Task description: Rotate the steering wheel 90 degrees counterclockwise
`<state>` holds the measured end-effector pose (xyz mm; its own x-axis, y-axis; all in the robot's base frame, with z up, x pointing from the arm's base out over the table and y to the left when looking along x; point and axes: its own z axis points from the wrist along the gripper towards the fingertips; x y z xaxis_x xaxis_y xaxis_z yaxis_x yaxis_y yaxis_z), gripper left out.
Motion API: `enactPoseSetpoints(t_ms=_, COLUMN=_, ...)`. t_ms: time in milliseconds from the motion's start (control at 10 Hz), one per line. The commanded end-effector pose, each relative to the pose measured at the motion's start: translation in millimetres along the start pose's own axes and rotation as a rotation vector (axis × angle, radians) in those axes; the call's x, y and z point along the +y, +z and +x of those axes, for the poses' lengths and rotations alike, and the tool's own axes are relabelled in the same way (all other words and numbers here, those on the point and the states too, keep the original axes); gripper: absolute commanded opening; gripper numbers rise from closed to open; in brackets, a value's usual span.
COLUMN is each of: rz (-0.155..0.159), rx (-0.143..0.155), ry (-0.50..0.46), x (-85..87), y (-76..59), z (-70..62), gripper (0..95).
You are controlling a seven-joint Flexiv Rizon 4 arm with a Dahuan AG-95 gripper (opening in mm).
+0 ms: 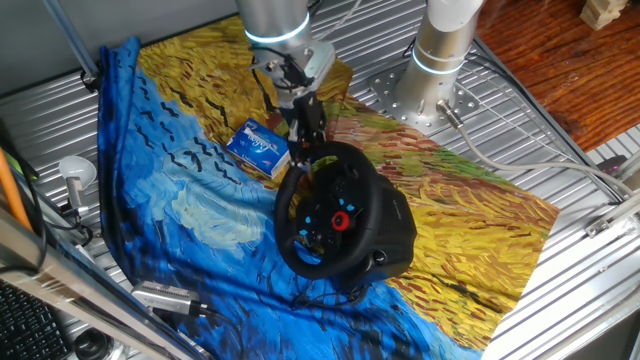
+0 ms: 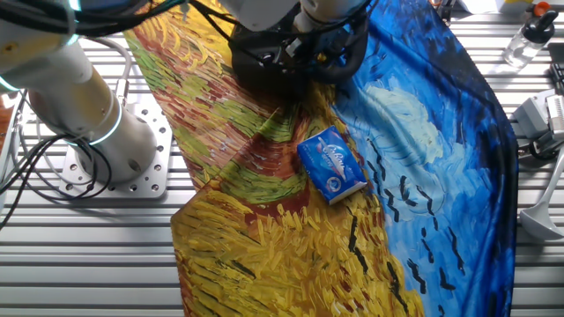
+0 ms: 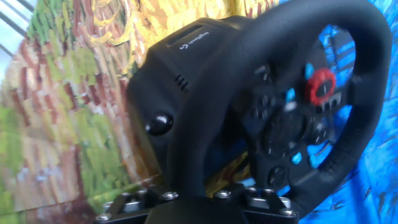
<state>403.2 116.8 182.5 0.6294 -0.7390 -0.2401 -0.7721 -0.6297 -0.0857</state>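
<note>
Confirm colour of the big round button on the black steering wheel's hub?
Red, on the black round steering wheel; round hub button shows best in hand view.

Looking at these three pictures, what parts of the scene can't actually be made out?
- Gripper: in one fixed view its fingers meet the steering wheel rim, but the grip is too small to judge; the hand view shows only the finger bases at the bottom edge.
- The steering wheel in the other fixed view: cut off by the top edge and covered by the arm.
- Hub buttons: blurred in the hand view.
- Blue-and-white box: its print is too small to read.
</note>
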Motion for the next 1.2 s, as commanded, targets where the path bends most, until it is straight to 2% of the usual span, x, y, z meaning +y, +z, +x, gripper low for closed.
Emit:
enactPoseSetpoints(t_ms=100, rz=-0.010, rx=-0.005, ry=0.024, x=3.4, y=-13.1, z=1.3, gripper=57.0)
enactPoseSetpoints(t_ms=200, rz=-0.019, rx=-0.015, ry=0.063, x=3.6, y=-22.5, z=2.0, gripper=57.0)
enactPoseSetpoints(t_ms=400, rz=-0.077, rx=-0.037, ry=0.249, x=0.2, y=-54.7, z=4.1, gripper=57.0)
enactPoseSetpoints(t_ms=500, rz=-0.120, rx=-0.040, ry=0.460, x=-3.1, y=-79.3, z=5.7, gripper=38.0)
enactPoseSetpoints(t_ms=700, rz=-0.154, rx=0.026, ry=1.044, x=-6.3, y=-124.3, z=1.6, gripper=0.0)
enactPoseSetpoints(t_ms=800, rz=-0.165, rx=0.059, ry=1.246, x=-12.0, y=-136.6, z=-5.4, gripper=0.0)
enactPoseSetpoints(t_ms=900, rz=-0.169, rx=0.077, ry=1.431, x=-15.0, y=-141.4, z=-15.7, gripper=0.0)
enactPoseSetpoints(t_ms=1000, rz=-0.183, rx=0.110, ry=1.599, x=-16.1, y=-142.6, z=-28.2, gripper=0.0)
enactPoseSetpoints(t_ms=1100, rz=-0.177, rx=0.201, ry=1.691, x=-13.8, y=-144.3, z=-36.4, gripper=0.0)
enactPoseSetpoints(t_ms=1200, rz=-0.151, rx=0.366, ry=1.719, x=-7.5, y=-148.5, z=-40.9, gripper=0.0)
